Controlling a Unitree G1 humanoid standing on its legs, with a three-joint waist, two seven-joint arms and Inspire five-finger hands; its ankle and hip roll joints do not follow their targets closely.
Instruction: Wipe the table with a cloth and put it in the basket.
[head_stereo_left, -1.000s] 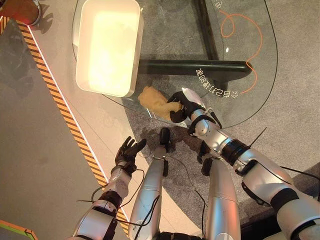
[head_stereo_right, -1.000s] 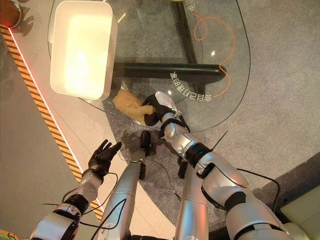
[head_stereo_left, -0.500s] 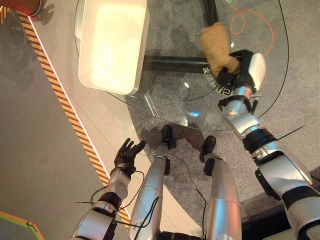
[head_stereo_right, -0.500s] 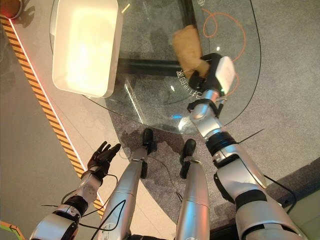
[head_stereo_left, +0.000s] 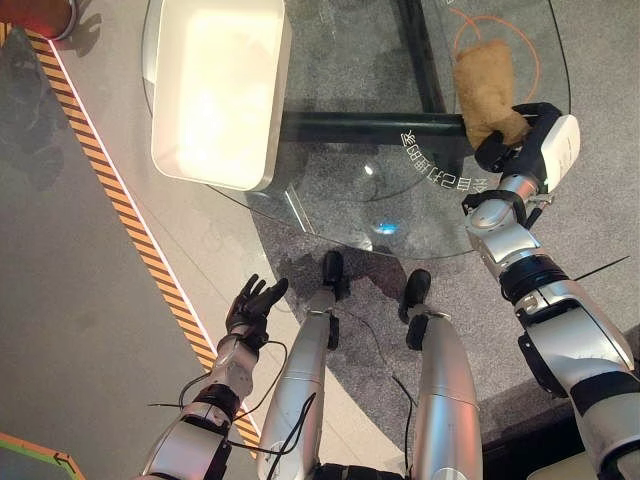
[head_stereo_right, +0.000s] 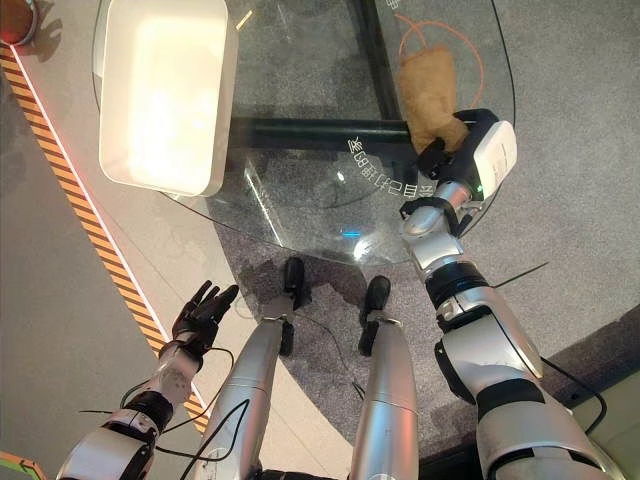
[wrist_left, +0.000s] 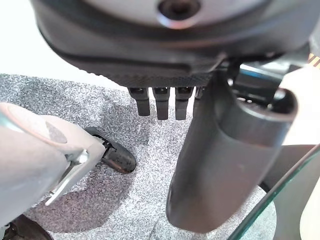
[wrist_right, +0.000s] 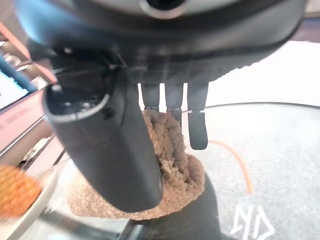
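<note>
Cloth (head_stereo_left: 484, 90), long axis pointing away, pinched by right hand (head_stereo_left: 512, 146) on table (head_stereo_left: 340, 170).

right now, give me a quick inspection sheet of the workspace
surface: round glass table on a dark base, orange line and white print on the glass.
job's things: tan cloth bunched in the right hand at the robot's right; white basket on the table's left side.
clutter: nothing seen.
grippers: right hand curled on the cloth's near end; left hand open, low beside the table over the floor.
cables: thin black ones by the robot's arms and legs.
surroundings: grey carpet, striped floor tape at left.
</note>
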